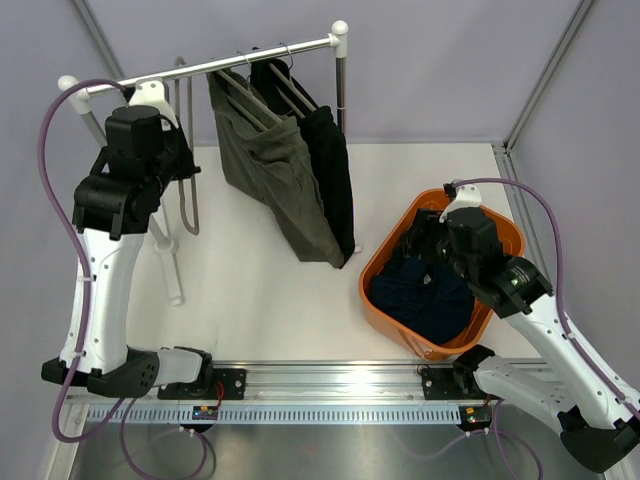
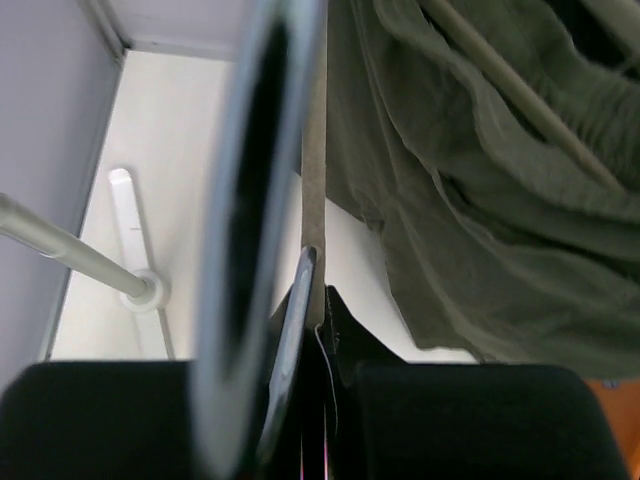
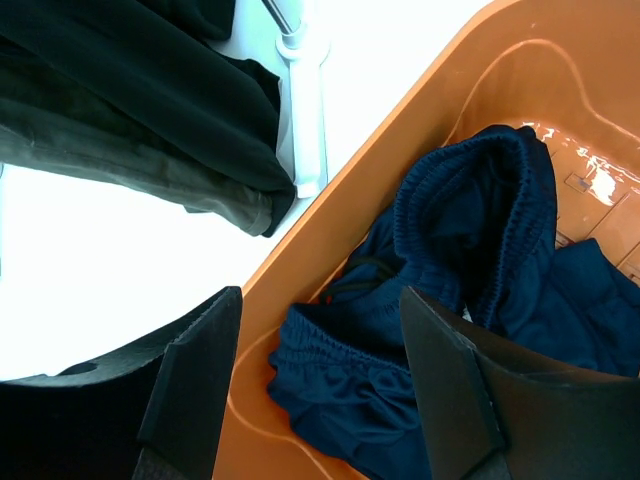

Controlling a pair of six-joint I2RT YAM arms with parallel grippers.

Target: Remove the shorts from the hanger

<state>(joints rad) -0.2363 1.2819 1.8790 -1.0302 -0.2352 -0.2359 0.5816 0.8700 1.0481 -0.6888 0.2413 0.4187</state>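
Already one pair, the navy shorts [image 1: 425,295], lies crumpled in the orange basket [image 1: 380,255] by the right edge of the worktop [image 1: 250,290], its gathered waistband folded over on top. The olive-grey shorts [image 1: 270,180] and the black shorts [image 1: 330,170] hang side by side on hangers from the rail [image 1: 230,62] along the far edge. They touch each other, and their legs droop long and loose. The olive pair is wrinkled and bunched near the waist.

The right claw [image 3: 318,300] hovers just over the basket with its fingers spread wide and nothing between them. The navy cloth lies free below it. The left claw [image 1: 185,165] is up by the left end of the rail, clenched on a thin pale bar that I take to be a bare hanger [image 1: 190,205].

By my judgement the first pair is dealt with and the olive pair comes next. That calls for the right arm to lift clear of the basket and reach to the rail. It would then take the soft cloth near the waist and draw it off its hanger without dragging the black pair along.
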